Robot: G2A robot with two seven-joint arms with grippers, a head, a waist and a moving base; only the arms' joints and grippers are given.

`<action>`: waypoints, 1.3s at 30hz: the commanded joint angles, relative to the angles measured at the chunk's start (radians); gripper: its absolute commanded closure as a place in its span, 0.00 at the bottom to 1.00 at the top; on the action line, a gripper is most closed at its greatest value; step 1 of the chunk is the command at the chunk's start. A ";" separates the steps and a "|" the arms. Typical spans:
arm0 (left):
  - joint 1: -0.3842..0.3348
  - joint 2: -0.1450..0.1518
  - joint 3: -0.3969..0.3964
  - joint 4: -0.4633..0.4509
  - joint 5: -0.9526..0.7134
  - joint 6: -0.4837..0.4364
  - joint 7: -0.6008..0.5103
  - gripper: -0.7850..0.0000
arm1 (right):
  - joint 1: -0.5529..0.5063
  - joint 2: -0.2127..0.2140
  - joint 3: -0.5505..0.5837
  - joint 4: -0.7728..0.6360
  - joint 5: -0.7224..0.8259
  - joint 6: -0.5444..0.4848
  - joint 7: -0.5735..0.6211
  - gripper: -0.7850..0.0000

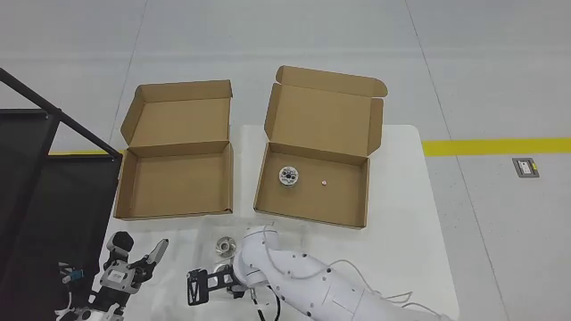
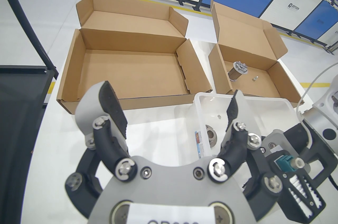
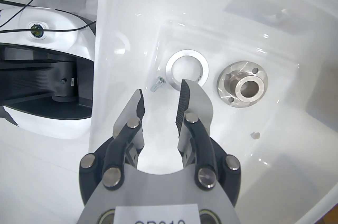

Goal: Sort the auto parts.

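Parts sit in a clear bin (image 3: 237, 24) at the near edge of the table (image 1: 401, 232) as the right gripper (image 3: 162, 91) hangs low over them, its fingers part-open and holding nothing. A small bolt (image 3: 157, 84) lies on its side on the bin floor just beyond the fingertips. Beside it is a flat ring (image 3: 171, 69) and, farther along, a flanged hub (image 3: 242, 83).

The bolt's long axis runs flat along the floor, head toward the ring and shank slanting away, at an angle to the line on which the fingers close. The bolt looks to be the next pick. Done well, the wrist would turn until the pads face the shank's sides, then sink until the tips all but touch the floor, staying off the ring. So small a piece may skid out of a slanted pinch.

The left gripper (image 2: 171, 93) hangs over the table's near left corner, spread wide and carrying nothing. Toward the far edge stand two open cardboard boxes, the left box (image 2: 126, 101) and the right box (image 1: 308, 217). The right box holds a toothed part (image 2: 238, 69) and a small pin (image 2: 254, 78).
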 commanded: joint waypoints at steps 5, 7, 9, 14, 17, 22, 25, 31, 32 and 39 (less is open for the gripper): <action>0.000 0.000 0.000 0.000 0.000 0.000 0.000 0.00 | 0.030 -0.028 -0.009 0.071 0.004 -0.023 -0.037 0.62; 0.000 0.000 0.000 0.000 0.000 0.000 0.000 0.00 | 0.037 -0.036 -0.009 0.093 -0.005 0.001 -0.055 0.61; 0.000 0.000 0.000 0.000 0.000 0.000 0.000 0.00 | 0.043 -0.044 -0.007 0.111 -0.014 0.031 -0.074 0.60; 0.000 0.000 0.000 0.000 0.000 0.000 0.000 0.00 | 0.054 -0.055 0.001 0.139 -0.048 0.090 -0.132 0.60; 0.000 0.000 0.000 0.000 0.000 0.000 0.000 0.00 | 0.055 -0.058 0.004 0.139 -0.062 0.093 -0.148 0.60; 0.000 0.000 0.000 0.000 0.000 0.000 0.000 0.00 | 0.035 -0.032 0.026 0.080 -0.124 0.093 -0.227 0.60; 0.000 0.000 0.000 0.000 0.000 0.000 0.000 0.00 | -0.004 0.006 0.049 -0.002 -0.190 0.094 -0.283 0.59; 0.005 -0.001 -0.029 -0.018 -0.048 -0.030 0.003 0.00 | -0.153 0.120 0.152 -0.253 -0.351 0.086 -0.363 0.58; 0.007 0.000 -0.037 -0.021 -0.062 -0.040 0.000 0.00 | -0.190 0.142 0.177 -0.307 -0.386 0.087 -0.382 0.58; 0.034 0.007 -0.074 -0.076 -0.002 -0.142 -0.043 0.00 | -0.532 0.302 0.401 -0.714 -0.704 0.131 -0.631 0.55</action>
